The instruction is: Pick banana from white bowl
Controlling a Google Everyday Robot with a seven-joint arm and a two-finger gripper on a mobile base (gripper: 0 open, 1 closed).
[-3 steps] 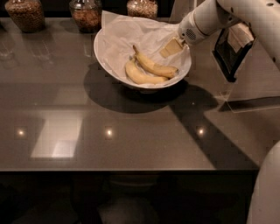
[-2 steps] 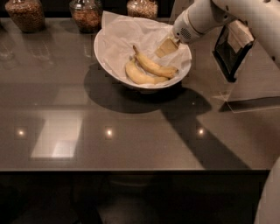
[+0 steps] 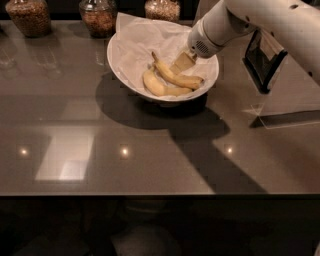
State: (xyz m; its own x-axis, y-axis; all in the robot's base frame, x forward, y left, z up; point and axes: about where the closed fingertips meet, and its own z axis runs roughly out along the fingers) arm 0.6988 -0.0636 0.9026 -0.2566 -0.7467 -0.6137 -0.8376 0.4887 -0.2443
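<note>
The white bowl [image 3: 127, 67] with a crumpled white paper liner stands on the dark table at the back centre. Two yellow bananas lie in it. The banana [image 3: 175, 77] with the long thin stem is the upper one, its stem pointing up-left. The shorter, more curved banana [image 3: 157, 87] lies just in front of it. My gripper [image 3: 183, 63] reaches in from the upper right on the white arm. It hangs inside the bowl, right above the middle of the stemmed banana and very close to it. I cannot tell whether it touches.
Three glass jars of grain [image 3: 27, 16] [image 3: 98, 15] [image 3: 162, 8] stand along the back edge behind the bowl. A dark flat panel on a stand [image 3: 265, 60] is to the right of the bowl. The table's front edge [image 3: 150, 195] runs across below.
The gripper has moved left and now sits closer over the stemmed banana. The bananas and the bowl have not moved.
</note>
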